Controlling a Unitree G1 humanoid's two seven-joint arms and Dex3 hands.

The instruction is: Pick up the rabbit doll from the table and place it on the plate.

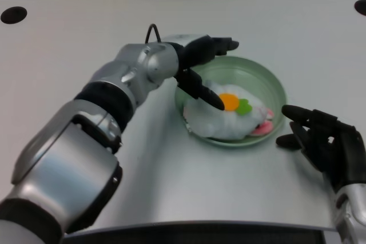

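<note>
A white rabbit doll (231, 119) with an orange and green carrot patch and pink ears lies inside the pale green plate (273, 87) at the table's centre right. My left hand (201, 64) hovers over the plate's left rim with its fingers spread apart. The long fingers reach across the far rim, and the thumb (205, 92) points down at the doll's left side, close to it or just touching. Nothing is gripped in the hand. The doll's upper left part is partly hidden by the thumb.
My right hand (323, 140) rests on the table just right of the plate, fingers apart. Two dark round holes (13, 14) mark the table's far corners. A black cable loop (152, 31) sticks up from my left wrist.
</note>
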